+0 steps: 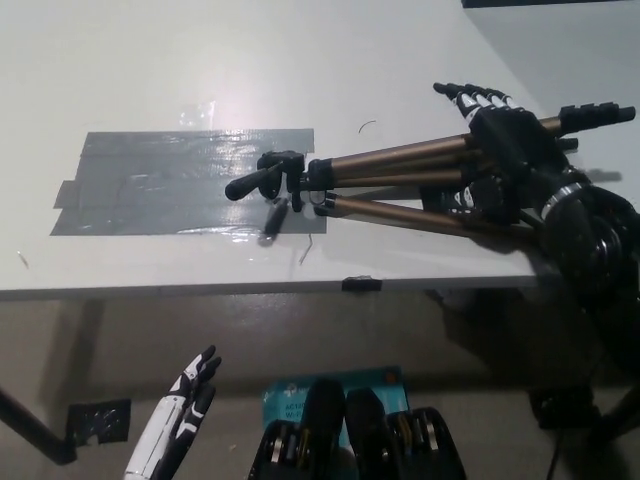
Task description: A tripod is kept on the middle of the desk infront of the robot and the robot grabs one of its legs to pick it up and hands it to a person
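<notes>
One tripod (400, 185) lies on its side across the right half of the white table (200, 60), folded legs running toward the right edge of the frame. The legs are slim bronze-coloured metal tubes with black plastic collars and black rubber-looking feet; three tubes can be counted, fanned slightly apart. Its black head and pan handle (262, 180) point toward the picture's left and overlap the right end of a grey tape patch (160, 185), a wide rectangle of glossy, wrinkled strips stuck flat to the tabletop.

The black right robot hand (500, 140) passes over the legs in the right part of the frame, fingers stretched out and spread toward the upper left, palm down above the tubes and not closed round any of them. The black fingertips (470, 95) reach past the uppermost tube over bare table. Its wrist and arm trail off to the lower right edge.

The white left robot hand (185, 400) hangs at the lower left, below the table's front edge, fingers straight and loosely apart, holding nothing.

The table is smooth and matte with a bright glare spot above the tape. Its front edge crosses the frame just below the tripod, with a small black clip (361, 284) on it. The upper and left parts of the tabletop give open room.
</notes>
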Tool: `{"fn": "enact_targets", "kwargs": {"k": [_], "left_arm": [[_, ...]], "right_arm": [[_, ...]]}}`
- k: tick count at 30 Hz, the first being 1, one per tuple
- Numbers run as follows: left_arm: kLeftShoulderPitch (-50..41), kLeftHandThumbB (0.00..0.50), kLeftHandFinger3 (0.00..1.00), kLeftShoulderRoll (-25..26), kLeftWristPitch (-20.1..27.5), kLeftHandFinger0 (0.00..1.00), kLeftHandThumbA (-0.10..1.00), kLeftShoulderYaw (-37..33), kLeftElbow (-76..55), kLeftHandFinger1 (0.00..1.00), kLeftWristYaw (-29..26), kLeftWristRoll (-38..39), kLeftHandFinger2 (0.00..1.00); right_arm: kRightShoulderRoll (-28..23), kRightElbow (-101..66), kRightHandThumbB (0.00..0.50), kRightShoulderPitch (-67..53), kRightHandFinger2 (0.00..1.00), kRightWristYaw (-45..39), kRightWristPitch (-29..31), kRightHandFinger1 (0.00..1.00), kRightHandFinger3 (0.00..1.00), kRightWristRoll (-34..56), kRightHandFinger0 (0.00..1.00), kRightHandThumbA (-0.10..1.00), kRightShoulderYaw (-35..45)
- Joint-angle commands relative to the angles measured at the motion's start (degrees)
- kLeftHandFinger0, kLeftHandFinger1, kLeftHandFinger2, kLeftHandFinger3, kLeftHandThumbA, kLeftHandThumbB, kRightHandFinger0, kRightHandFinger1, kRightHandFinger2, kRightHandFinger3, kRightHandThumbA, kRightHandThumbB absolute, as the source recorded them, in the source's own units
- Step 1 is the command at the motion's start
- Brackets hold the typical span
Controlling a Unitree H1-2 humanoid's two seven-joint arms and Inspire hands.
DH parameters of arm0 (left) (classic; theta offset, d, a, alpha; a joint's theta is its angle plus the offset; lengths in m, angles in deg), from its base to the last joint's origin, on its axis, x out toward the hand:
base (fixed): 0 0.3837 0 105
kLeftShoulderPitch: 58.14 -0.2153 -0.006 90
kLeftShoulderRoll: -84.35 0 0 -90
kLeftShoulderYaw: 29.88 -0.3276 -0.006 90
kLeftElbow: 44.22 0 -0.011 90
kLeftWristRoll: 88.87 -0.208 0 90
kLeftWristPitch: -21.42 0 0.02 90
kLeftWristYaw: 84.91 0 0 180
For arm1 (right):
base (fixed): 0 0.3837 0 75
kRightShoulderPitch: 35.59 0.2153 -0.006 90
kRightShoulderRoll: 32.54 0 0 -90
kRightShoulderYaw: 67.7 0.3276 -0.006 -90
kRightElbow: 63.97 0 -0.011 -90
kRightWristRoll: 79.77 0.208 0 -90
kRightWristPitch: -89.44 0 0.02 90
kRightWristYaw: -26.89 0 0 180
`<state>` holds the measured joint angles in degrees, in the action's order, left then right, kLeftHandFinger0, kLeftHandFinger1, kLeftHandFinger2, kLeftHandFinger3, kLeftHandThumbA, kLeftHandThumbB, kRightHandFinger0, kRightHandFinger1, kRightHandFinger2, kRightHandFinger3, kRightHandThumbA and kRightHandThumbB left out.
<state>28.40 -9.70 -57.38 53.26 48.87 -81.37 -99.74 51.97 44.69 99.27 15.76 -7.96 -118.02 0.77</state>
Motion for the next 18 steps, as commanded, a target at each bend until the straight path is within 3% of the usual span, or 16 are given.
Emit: {"fn": "enact_targets", "kwargs": {"k": [1,4,12,18], "left_arm": [[0.45,0.306,1.0,0.63,2.74,1.0,1.0,-0.34,-0.53,1.0,0.41,-0.62,1.0],[0.81,0.304,1.0,0.78,4.42,1.0,1.0,-0.36,0.3,1.0,0.41,-0.31,1.0],[1.2,0.311,1.0,1.14,2.7,1.0,1.0,-0.55,-0.62,1.0,0.79,-1.18,1.0],[1.47,0.307,1.0,1.11,2.12,1.0,1.0,-0.59,-0.88,1.0,1.23,-1.22,1.0]], "right_arm": [[-0.05,2.77,0.428,5.54,1.0,0.88,-1.39,1.0,1.0,-5.0,1.0,1.0,-1.82],[0.15,4.9,0.407,6.56,1.0,3.28,-0.25,1.0,1.0,-6.34,1.0,1.0,-2.9],[0.22,8.31,0.393,9.33,1.0,9.87,3.47,1.0,1.0,-8.06,1.0,1.0,-3.02],[0.05,7.34,0.35,10.11,1.0,13.2,6.12,1.0,1.0,-9.19,1.0,1.0,-3.02]]}}
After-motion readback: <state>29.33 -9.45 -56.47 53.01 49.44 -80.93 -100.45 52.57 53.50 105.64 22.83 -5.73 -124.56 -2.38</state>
